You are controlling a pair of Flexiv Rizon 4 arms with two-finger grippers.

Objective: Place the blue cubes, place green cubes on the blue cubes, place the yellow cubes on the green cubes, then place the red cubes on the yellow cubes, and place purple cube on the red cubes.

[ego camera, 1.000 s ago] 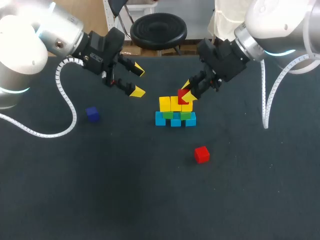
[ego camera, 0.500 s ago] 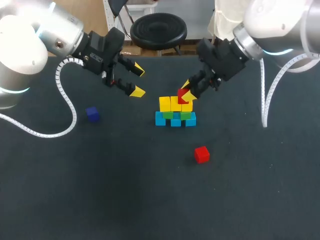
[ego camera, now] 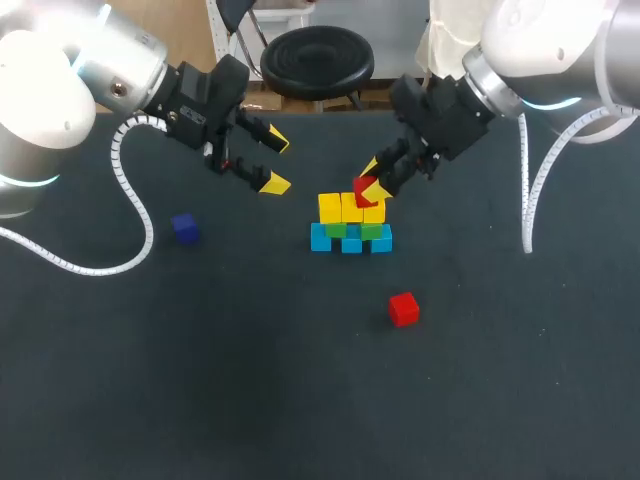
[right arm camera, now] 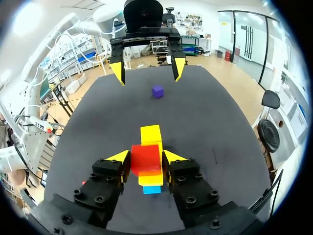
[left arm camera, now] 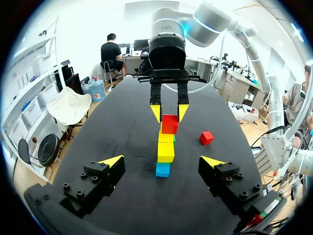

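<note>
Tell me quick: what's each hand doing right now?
Left hand: open, holding nothing.
Right hand: opening around a red cube, just over the yellow cubes.

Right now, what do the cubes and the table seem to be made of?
The cubes look like painted wood or hard plastic: solid even colours, sharp edges. The table seems covered in a dark matte cloth or rubbery mat: no reflections. Neither is certain.

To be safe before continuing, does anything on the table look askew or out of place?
Nothing stands out. The blue cubes, green cubes and yellow cubes sit in tidy tiers; the right gripper is opening around a red cube over them; spare red cube and purple cube lie apart.
</note>
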